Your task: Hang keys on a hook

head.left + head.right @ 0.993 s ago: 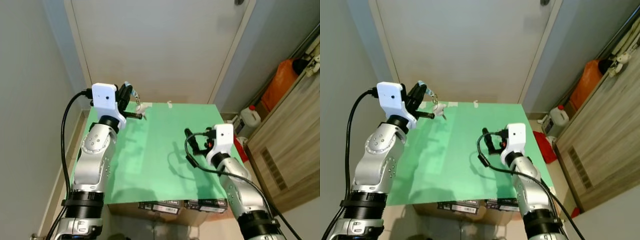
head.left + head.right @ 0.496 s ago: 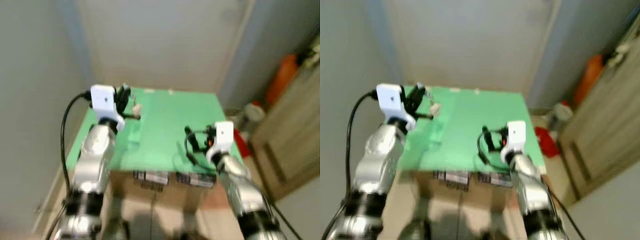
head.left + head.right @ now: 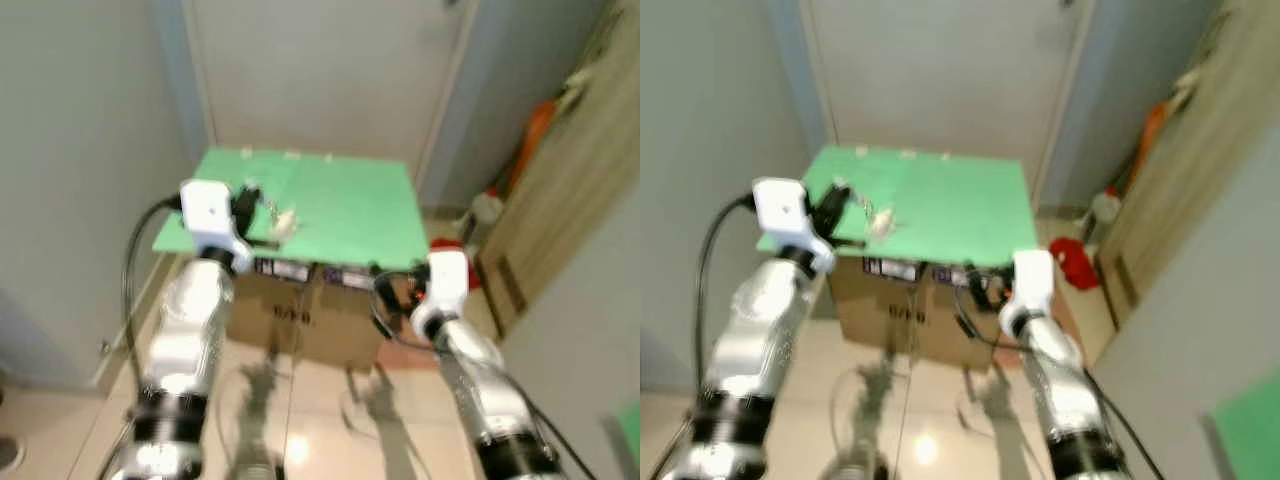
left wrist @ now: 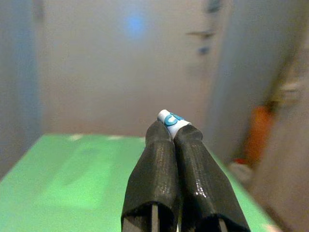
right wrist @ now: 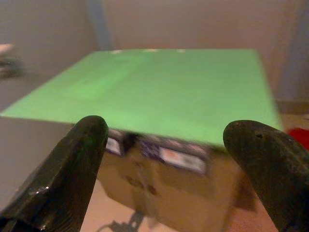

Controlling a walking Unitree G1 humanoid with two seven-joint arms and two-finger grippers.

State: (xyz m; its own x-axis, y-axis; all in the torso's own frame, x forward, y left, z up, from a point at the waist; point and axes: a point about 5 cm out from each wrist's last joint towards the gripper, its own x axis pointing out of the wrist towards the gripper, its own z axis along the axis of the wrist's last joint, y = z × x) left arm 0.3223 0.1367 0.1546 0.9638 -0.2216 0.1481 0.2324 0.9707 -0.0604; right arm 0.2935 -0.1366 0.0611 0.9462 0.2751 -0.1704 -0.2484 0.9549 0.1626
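- Left wrist view shows you the left pincer pressed fully closed, with a small white and blue tag of the keys pinched at the very tips. That is a thin hold; a jolt while you walk could let the tag slide out, and the keys would fall to the floor.
- From the head views, the keys dangle loose beside the raised left pincer, over the near edge of the green table. They can swing as the arm moves, so I judge that a swinging ring would be hard to line up on a hook, or could catch on something on the way.
- Your right pincer is spread wide and holds nothing. It is raised above the height of the table top, short of the near edge, and its loose black cable hangs close by; turning here could brush the table or snag that cable.
- The head views are blurred, so you cannot judge fine gaps right now. Slow down before any precise move.
- Farther off, a red item and a white jug lie on the floor to the right, beside a wooden cabinet. Stepping that way risks a knock.
- Beyond the table stands a pale door. I can make out no hook in this blur, so you may have to search for it, which means more walking with that thin hold.
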